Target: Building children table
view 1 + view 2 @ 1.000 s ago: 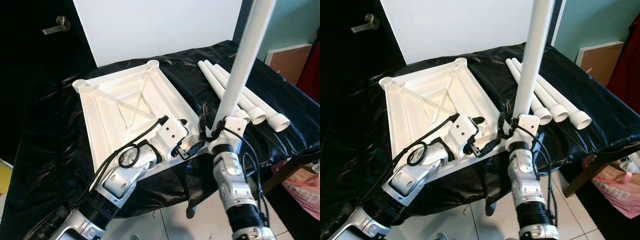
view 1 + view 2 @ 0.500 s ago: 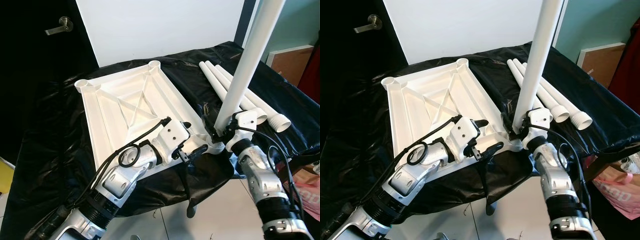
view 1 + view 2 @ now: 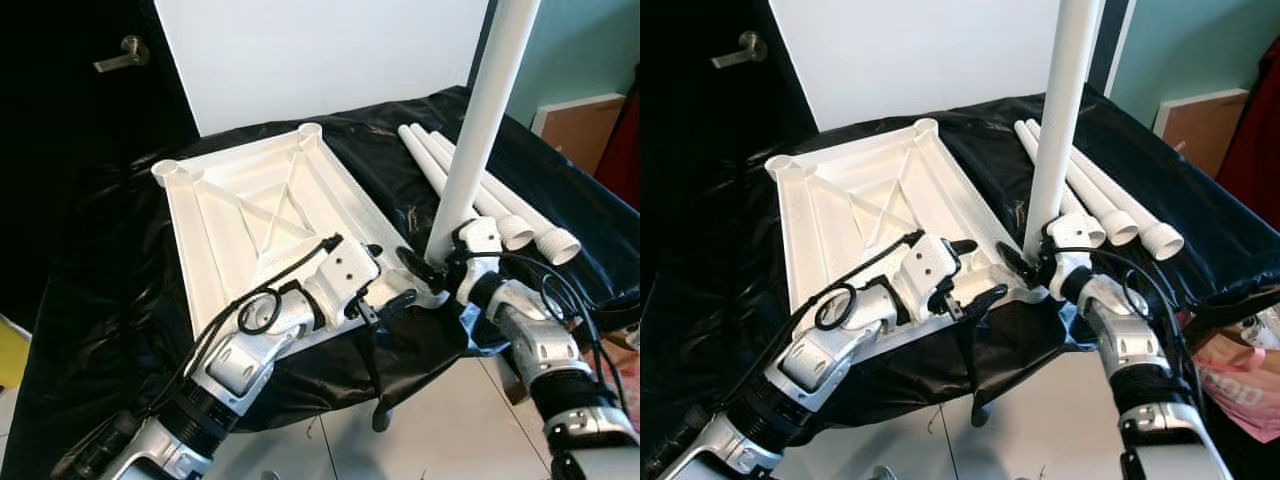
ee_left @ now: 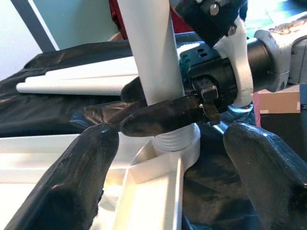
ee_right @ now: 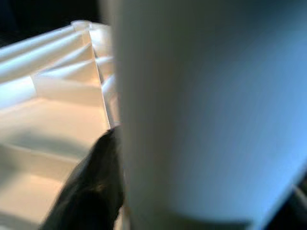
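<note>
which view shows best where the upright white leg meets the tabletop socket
The left wrist view: the upright white plastic leg enters the white tabletop's corner socket, right pincer clamped on it. Eye views show the joint small; the right wrist view blurs it.

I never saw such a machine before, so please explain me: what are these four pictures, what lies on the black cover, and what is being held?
This is a humanoid robot with two silver arms. Two pictures come from cameras in its head, two from cameras on its wrists. On the black-covered table lies a white tabletop, upside down, with three spare legs beside it. The right gripper holds a fourth white leg upright, its lower end at the tabletop's near corner socket. The left gripper, open, rests at that same corner, holding nothing.
</note>
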You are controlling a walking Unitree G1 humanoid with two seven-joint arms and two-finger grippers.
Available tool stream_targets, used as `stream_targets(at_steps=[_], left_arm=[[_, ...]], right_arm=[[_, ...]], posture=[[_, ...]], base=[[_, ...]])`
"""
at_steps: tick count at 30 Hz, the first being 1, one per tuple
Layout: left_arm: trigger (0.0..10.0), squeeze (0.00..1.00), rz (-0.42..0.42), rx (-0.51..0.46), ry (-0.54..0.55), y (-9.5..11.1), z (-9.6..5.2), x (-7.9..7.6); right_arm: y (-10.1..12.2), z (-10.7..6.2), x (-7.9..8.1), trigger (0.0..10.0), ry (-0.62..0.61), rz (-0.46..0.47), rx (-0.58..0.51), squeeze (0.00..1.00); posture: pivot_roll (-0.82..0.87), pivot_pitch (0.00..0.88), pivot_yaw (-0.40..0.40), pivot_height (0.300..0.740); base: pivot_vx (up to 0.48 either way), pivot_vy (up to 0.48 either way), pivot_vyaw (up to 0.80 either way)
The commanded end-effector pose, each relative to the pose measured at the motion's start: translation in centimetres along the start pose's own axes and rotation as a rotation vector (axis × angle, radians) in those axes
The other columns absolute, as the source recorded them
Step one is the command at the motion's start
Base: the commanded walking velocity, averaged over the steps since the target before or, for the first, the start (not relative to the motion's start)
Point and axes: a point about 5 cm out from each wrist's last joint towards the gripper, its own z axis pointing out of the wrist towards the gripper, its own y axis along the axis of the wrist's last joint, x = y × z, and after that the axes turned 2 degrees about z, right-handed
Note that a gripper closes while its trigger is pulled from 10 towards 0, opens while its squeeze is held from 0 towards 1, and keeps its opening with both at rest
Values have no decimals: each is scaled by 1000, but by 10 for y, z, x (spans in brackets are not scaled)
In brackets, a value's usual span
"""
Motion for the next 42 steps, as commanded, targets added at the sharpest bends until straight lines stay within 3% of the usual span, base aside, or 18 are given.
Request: stream_targets(at_steps=[1, 10, 11, 12, 17, 27, 32, 33, 36, 42], left_arm=[[10000, 0, -16, 22, -52, -6, -2, -2], [10000, 0, -38, 56, -46, -19, -1, -7], [10000, 0, -37, 57, -45, -19, -1, -7], [10000, 0, -36, 59, -45, -20, -2, -7], [10000, 0, -37, 63, -42, -21, -3, -8], [10000, 0, -43, 73, 13, -23, -2, -1], [10000, 0, -42, 76, 14, -25, -3, -1], [10000, 0, -48, 80, 17, -25, -4, -1], [10000, 0, -50, 84, 21, -26, -4, 0], [10000, 0, -51, 90, 38, -27, -7, 4]], right_arm=[[-5, 2, 4, 0, 34, -4, 31, 0], [-23, -10, 5, 0, 2, 51, 78, 0], [-25, -11, 6, 5529, -15, 59, 78, 0], [-27, -12, 7, 10000, -33, 68, 75, 0], [-31, -12, 12, 10000, -66, 80, 72, 0], [-40, -7, 32, 10000, -409, 151, 72, 0], [-42, -8, 36, 10000, -499, 159, 74, 0], [-43, -10, 40, 10000, -625, 172, 68, 0], [-44, -13, 43, 10000, -716, 184, 59, 0], [-47, -15, 51, 10000, -817, 245, 50, 0]], posture=[[-89, 0, 41, 740], [-106, 0, 39, 740], [-110, 0, 40, 740], [-112, 0, 39, 740], [-116, 0, 38, 740], [-116, 0, 31, 740], [-117, 0, 31, 740], [-110, 0, 25, 740], [-105, 0, 24, 740], [-93, 0, 28, 740]], base=[[0, 0, 0], [0, 0, 0], [0, 0, 0], [0, 0, 0], [0, 0, 0], [0, 0, 0], [0, 0, 0], [0, 0, 0], [0, 0, 0], [0, 0, 0]])
